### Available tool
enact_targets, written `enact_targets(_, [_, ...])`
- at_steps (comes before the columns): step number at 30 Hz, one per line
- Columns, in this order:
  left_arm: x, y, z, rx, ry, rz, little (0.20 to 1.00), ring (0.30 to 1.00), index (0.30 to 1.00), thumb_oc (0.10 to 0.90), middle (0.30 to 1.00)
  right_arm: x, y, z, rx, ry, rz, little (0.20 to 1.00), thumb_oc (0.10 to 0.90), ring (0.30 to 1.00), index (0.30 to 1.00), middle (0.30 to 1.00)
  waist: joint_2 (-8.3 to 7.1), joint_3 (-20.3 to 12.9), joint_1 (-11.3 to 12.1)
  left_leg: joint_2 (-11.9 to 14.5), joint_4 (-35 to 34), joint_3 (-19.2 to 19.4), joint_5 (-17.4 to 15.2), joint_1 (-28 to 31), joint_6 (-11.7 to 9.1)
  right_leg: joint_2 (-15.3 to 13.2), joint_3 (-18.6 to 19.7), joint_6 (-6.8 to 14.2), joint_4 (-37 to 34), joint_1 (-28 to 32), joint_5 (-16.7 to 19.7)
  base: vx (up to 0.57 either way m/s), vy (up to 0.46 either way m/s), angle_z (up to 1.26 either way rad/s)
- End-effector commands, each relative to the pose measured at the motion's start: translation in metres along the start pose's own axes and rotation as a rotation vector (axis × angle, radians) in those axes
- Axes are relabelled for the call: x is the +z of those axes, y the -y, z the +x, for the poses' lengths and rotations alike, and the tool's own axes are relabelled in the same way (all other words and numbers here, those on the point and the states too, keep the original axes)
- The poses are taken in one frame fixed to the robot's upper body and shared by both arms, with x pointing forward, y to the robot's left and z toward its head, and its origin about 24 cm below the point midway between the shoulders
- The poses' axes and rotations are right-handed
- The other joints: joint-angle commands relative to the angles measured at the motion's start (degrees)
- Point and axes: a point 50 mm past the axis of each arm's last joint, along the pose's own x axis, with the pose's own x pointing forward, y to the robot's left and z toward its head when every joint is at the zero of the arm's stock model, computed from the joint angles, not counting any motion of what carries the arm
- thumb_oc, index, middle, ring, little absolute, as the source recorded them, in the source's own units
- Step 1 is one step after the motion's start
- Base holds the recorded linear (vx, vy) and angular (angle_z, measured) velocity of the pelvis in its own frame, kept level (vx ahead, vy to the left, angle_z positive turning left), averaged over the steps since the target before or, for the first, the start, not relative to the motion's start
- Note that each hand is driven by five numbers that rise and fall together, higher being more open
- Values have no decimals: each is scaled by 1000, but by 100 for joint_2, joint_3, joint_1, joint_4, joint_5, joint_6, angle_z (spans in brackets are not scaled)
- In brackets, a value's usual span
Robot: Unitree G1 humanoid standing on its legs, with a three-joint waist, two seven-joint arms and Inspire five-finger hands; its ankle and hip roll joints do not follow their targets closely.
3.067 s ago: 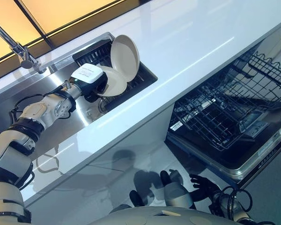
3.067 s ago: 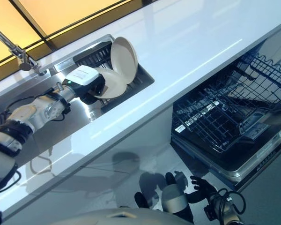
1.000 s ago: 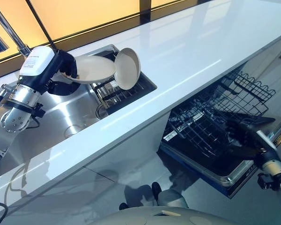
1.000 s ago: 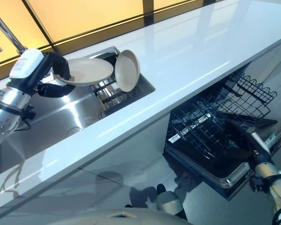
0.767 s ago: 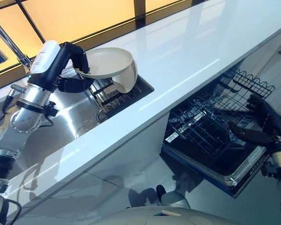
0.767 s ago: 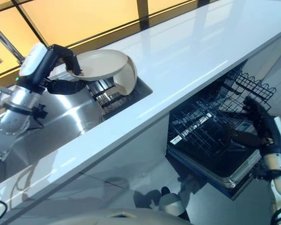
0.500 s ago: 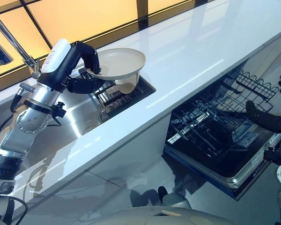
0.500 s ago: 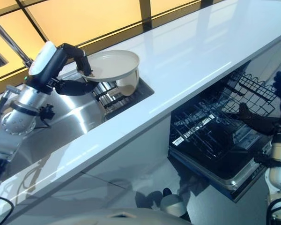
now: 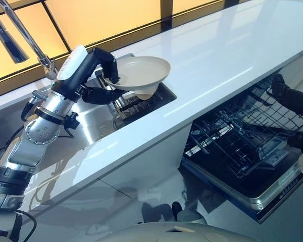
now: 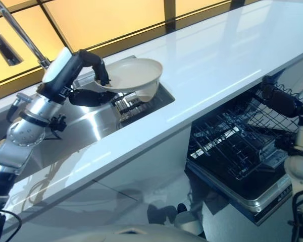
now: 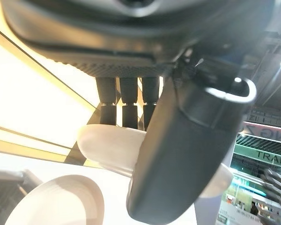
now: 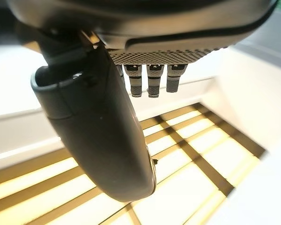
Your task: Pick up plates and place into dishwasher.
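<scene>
The left hand [image 9: 102,75] pinches the rim of a cream plate [image 9: 141,70], holding it level in the air above the stainless sink [image 9: 91,123], near the white countertop's [image 9: 217,55] back edge. A second cream plate [image 9: 145,94] stands in the dark sink rack [image 9: 136,103] just beneath it. The dishwasher's lower rack [image 9: 242,136] is pulled out on the open door, with no dishes visible. The right hand [image 10: 279,102] hovers over that rack's far edge, fingers loosely spread, holding nothing
</scene>
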Motion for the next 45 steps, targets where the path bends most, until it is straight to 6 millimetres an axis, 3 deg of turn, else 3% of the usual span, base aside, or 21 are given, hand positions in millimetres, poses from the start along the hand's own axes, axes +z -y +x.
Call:
enact_targets(1, [37,-34,30,143,229,-38,200,300,300,100,300,30,19,41,-86,241,-59,900,800,900,900,900,-173,-342,149,-315,61,-355,-439,-18,135,170,-224,491,212,33,-355,-18,-20,12])
enact_targets(8, [42,-29,42,69,263,-88,200,300,300,100,300,35,2,61,161,309,-169,900,800,900,900,900,-262,-366,226,-315,70,-416,-422,-28,118,147,-302,492,211,52,-349,-13,-15,3])
enact_targets(15, [48,-27,48,50,301,-118,200,300,300,100,300,35,-10,70,287,328,-243,900,800,900,900,900,-318,-386,290,-317,58,-477,-398,-43,109,135,-358,491,207,70,-338,0,0,0])
enact_targets(32, [59,-20,60,5,350,-145,200,300,300,100,300,48,-23,80,311,383,-203,900,800,900,900,900,-375,-354,366,-318,58,-568,-385,-42,106,142,-409,494,198,103,-331,-3,-8,3])
enact_targets(45, [64,-13,65,-5,385,-184,200,300,300,100,300,70,-35,85,336,485,-178,900,800,900,900,900,-385,-358,397,-317,59,-594,-384,-27,103,144,-416,491,187,136,-339,0,0,0])
